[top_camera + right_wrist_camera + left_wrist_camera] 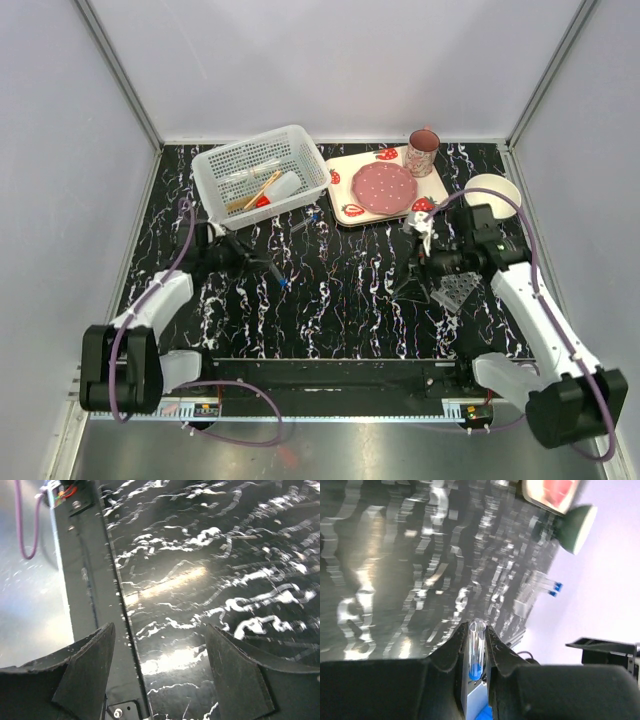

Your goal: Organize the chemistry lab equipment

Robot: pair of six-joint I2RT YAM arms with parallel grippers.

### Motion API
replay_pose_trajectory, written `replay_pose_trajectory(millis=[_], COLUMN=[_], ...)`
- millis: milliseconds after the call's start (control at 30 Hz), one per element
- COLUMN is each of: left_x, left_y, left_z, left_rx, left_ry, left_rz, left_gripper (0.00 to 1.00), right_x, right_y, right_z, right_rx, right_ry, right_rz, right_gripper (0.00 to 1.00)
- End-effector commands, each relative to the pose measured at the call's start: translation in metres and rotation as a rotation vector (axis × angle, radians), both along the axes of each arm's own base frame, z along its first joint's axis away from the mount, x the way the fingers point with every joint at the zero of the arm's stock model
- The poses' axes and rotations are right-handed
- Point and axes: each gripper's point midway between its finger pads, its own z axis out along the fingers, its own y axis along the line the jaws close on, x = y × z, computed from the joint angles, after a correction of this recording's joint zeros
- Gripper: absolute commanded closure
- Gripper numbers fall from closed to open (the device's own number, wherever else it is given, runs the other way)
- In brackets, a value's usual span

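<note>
My left gripper [274, 271] is shut on a clear plastic tube with a blue cap [476, 647], held above the table's middle; the blue end shows in the top view [286, 284]. My right gripper [412, 270] is open and empty, its jaws wide apart [160, 672], just left of the clear grid tube rack [455, 292]. Two tiny blue-capped vials [310, 218] lie on the table in front of the white basket [222, 160]. The basket holds the white squeeze bottle with red cap [277, 189], the wooden-handled tool [256, 191] and clear tubes.
The strawberry-print tray [341, 166] with the pink plate [383, 188] and mug [422, 152] stands at the back right. The round white bowl [493, 190] is by the right wall. The black rail [90, 580] runs along the table's near edge.
</note>
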Motion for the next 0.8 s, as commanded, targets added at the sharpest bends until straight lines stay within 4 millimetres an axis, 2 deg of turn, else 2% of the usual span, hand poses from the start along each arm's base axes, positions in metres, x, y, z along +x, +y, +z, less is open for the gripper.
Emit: replay_pose_trajectory(millis=[0,33,67,100,133,233,333,400,467,500,567,767], left_x=[0.021,0.019,0.019,0.021,0.023,0.027,0.028,0.029,0.032,0.032,0.033,0.034], left_y=[-0.028,-0.039,-0.041,-0.045,-0.048,-0.059,-0.071,-0.079,-0.085,-0.09,-0.096,-0.115], left_z=[0.069,0.079,0.094,0.096,0.112,0.126,0.13,0.136,0.133,0.138,0.132,0.13], left_rx=[-0.1,-0.137,-0.155,-0.155,-0.204,-0.273,-0.337,-0.357,-0.362,-0.368,-0.374,-0.421], left_ry=[-0.273,-0.29,-0.34,-0.358,-0.382,-0.386,-0.358,-0.352,-0.316,-0.319,-0.281,-0.234], left_rz=[0.033,0.053,0.08,0.123,0.161,0.249,0.336,0.373,0.402,0.414,0.438,0.477], left_gripper=[0.88,0.88,0.88,0.88,0.88,0.88,0.88,0.88,0.88,0.88,0.88,0.88], right_x=[-0.008,-0.003,0.0,0.004,0.009,0.022,0.041,0.049,0.052,0.056,0.059,0.08], right_y=[0.035,0.044,0.05,0.062,0.07,0.091,0.101,0.107,0.116,0.119,0.125,0.129], right_z=[0.028,0.034,0.037,0.041,0.045,0.057,0.064,0.065,0.068,0.064,0.065,0.042], right_rx=[-0.011,-0.005,0.0,0.004,0.022,0.069,0.095,0.104,0.122,0.112,0.117,0.068], right_ry=[-0.003,0.035,0.056,0.086,0.12,0.157,0.169,0.187,0.201,0.211,0.214,0.219], right_rz=[0.141,0.145,0.151,0.173,0.151,0.14,0.077,0.043,0.03,0.005,-0.011,-0.134], right_gripper=[0.22,0.22,0.22,0.22,0.22,0.22,0.21,0.2,0.18,0.17,0.16,0.16])
